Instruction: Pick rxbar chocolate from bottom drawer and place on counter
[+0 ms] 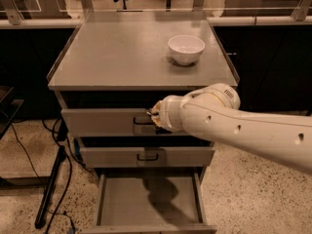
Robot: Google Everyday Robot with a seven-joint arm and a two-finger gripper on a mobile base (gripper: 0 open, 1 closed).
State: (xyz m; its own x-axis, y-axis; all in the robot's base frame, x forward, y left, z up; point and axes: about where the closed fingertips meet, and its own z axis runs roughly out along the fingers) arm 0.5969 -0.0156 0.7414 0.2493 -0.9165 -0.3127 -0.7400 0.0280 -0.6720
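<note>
Camera view: gripper (152, 116) at top drawer (97, 122) front; open or closed, cannot tell
rxbar chocolate: not visible; not seen in bottom drawer (141, 201) below gripper
step: probably carrying bar up
next: clear counter (122, 57) edge above, then release

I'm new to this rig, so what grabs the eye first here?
The big white arm sweeps in from the right, its gripper in front of the top drawer. A white bowl sits on the counter, back right, and the bottom drawer stands open below.
</note>
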